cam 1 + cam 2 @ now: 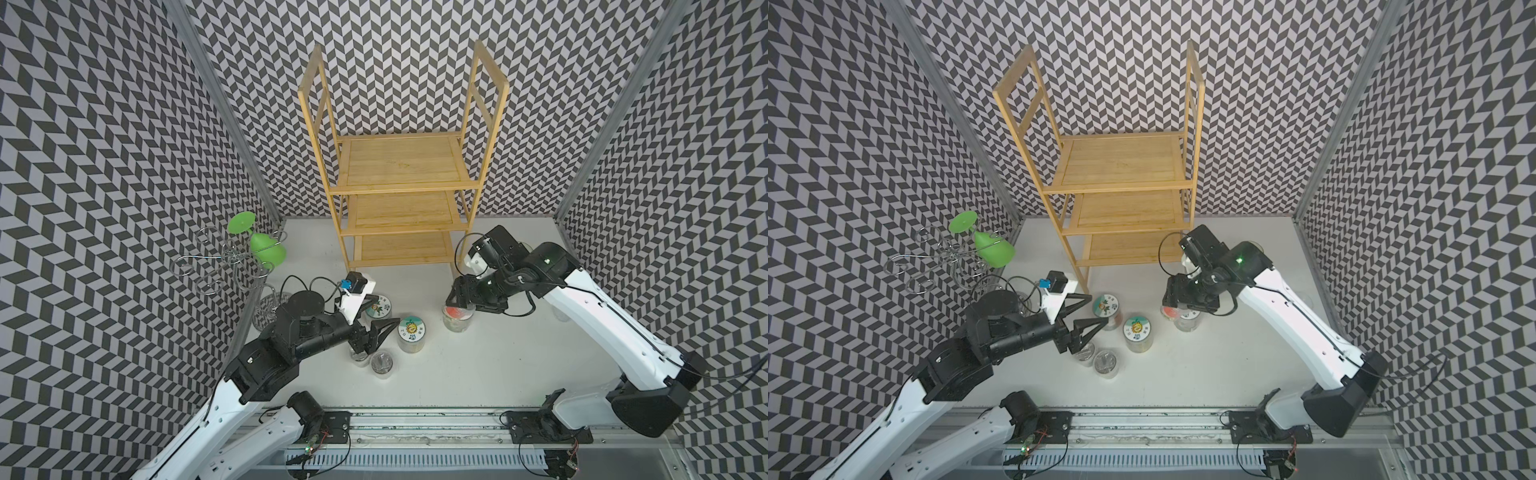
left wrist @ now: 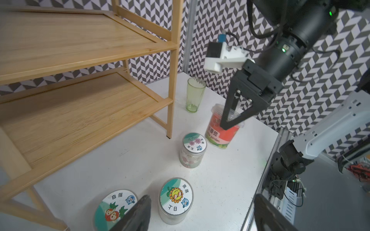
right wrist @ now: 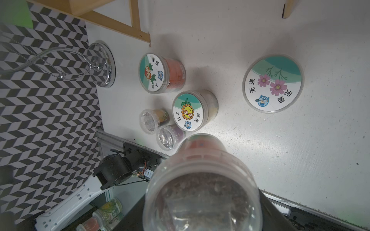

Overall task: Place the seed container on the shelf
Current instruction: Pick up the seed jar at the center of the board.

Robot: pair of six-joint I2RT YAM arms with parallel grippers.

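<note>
The seed container is a clear jar with a red label, high over the white table just right of the shelf's front foot. My right gripper is shut on its upper rim from above; in both top views the gripper covers most of the jar. The jar fills the near part of the right wrist view. The shelf is a tall bamboo rack at the back centre with bare boards. My left gripper hangs open and empty over the jars at the left.
Lidded jars stand in front of the shelf: a sunflower jar, a strawberry jar and a pink-flower jar. Two small clear-lidded jars sit near the front. A green tumbler stands behind; a wire stand holds a green goblet.
</note>
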